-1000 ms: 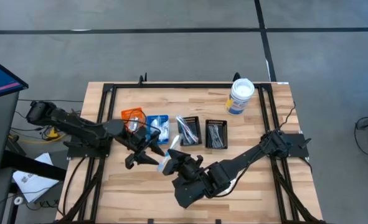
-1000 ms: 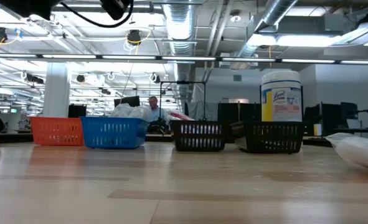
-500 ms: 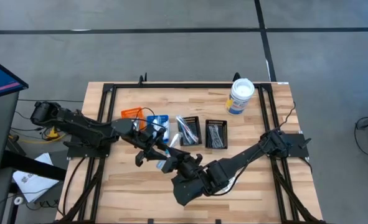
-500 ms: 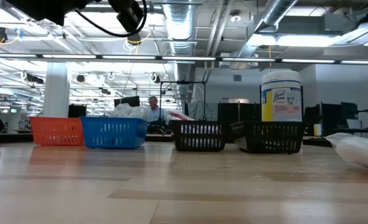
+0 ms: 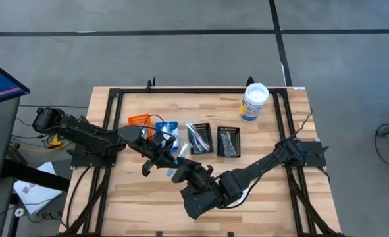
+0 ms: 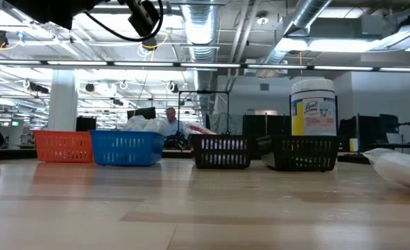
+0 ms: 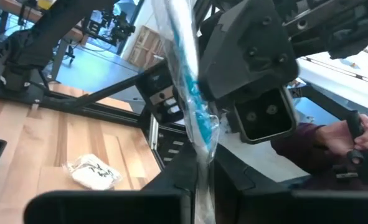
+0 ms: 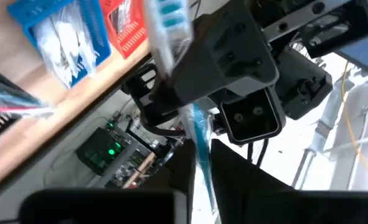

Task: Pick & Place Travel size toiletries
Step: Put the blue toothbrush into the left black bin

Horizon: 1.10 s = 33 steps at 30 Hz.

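Note:
A slim clear-wrapped stick with blue [image 5: 174, 164], one of the travel size toiletries, hangs in the air over the table's middle, between my two grippers. My left gripper [image 5: 168, 158] comes at it from the table's left and is shut on it. My right gripper [image 5: 180, 170] comes from the right and near side and is also shut on it. In the left wrist view the stick [image 7: 187, 74] rises from between the fingers in front of the right gripper's body. In the right wrist view the stick [image 8: 171, 43] runs up past the left gripper's body. My left gripper pinches the stick's wrapped end [image 7: 202, 177] between its two fingers, pointing level from the table's left. The stick is clear of the table and stands out beyond the fingers. My right gripper pinches the stick's other part [image 8: 201, 163] between its two fingers, slanting a little downward from the near right. The wrapper's blue part [image 8: 198, 134] lies just beyond the fingers.
At the back stand an orange bin [image 5: 139, 120], a blue bin [image 5: 167, 134] with white packets, two black bins [image 5: 199, 138] [image 5: 228, 142] and a white tub [image 5: 254, 102]. A white packet [image 7: 93, 172] lies on the table. A person's hand [image 7: 352, 134] shows beyond the table.
My left gripper has moved toward the table's right, up to the stick held by my right gripper, and has shut on it. The stick has stayed in the air where it was.

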Each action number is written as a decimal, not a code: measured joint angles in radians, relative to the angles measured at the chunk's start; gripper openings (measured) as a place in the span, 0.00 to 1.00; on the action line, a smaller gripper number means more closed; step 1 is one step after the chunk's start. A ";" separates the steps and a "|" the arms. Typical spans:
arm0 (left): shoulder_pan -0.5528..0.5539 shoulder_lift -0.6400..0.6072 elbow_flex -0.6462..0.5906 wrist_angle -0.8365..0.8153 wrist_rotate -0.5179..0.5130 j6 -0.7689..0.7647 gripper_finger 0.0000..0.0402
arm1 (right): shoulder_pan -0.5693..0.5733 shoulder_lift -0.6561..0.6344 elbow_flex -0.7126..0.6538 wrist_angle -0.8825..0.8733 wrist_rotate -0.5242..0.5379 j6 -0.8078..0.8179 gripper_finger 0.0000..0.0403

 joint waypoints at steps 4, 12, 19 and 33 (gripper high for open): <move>-0.002 0.000 -0.002 0.002 -0.001 0.009 0.02 | 0.009 -0.001 0.000 0.006 0.000 0.052 0.15; -0.019 -0.006 -0.003 0.003 -0.001 0.000 0.02 | 0.069 -0.003 0.072 0.000 0.004 0.282 0.18; -0.019 -0.036 -0.022 0.001 -0.080 0.009 0.02 | 0.108 -0.072 0.114 -0.066 -0.093 0.779 0.17; -0.154 -0.231 -0.162 0.019 -0.595 0.253 0.02 | -0.027 -0.133 0.113 -0.209 -0.278 1.485 0.17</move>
